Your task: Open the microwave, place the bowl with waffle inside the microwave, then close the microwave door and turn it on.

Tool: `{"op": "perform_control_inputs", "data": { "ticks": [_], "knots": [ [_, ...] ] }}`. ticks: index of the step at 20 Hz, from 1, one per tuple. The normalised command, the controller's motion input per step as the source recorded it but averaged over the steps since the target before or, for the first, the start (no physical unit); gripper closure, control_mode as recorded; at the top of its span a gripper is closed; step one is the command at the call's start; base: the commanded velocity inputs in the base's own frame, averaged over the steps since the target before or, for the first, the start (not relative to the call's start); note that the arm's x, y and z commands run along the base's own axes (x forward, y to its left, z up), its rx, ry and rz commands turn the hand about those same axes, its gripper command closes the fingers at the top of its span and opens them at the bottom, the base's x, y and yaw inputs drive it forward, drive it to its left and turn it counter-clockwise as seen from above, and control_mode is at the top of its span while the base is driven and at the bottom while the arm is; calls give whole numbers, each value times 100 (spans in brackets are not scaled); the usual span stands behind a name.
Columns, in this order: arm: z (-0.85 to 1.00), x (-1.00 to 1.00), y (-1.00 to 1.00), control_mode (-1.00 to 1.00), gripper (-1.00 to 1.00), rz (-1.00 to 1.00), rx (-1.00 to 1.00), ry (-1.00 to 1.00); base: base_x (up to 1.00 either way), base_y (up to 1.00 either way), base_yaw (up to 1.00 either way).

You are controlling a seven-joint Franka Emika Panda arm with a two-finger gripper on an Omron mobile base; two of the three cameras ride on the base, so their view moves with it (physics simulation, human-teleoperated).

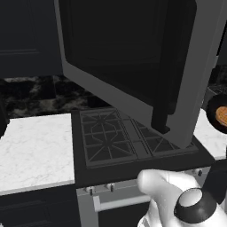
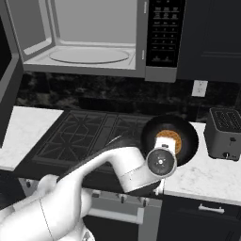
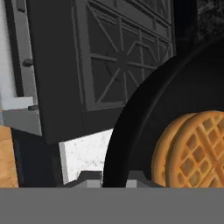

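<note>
Right base view: the bowl, black, shallow and round, carries the golden waffle and rides tipped toward the camera over the stove's right edge. Gripper is clamped on its near rim. Step in hand: carrying it. Next it must rise and level into the microwave, whose microwave door stands swung wide.

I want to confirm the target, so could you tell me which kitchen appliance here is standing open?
The microwave above the stove: its door is swung wide, showing the pale cavity. The toaster on the right counter has no door.
</note>
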Motion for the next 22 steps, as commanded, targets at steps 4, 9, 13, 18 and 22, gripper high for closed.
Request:
{"op": "perform_control_inputs", "data": {
  "ticks": [4, 9, 13, 18, 22],
  "knots": [
    [100, -29, 95, -100, 100, 25, -20, -17, 0, 0, 0],
    [100, 5, 91, -100, 100, 17, -13, -7, 0, 0, 0],
    [100, 6, 52, -100, 100, 12, -4, -4, 0, 0, 0],
    [100, 13, 31, -100, 100, 13, 0, 0, 0, 0, 0],
    [100, 62, 47, -100, 100, 15, 0, 7, 0, 0, 0]
  ]
}}
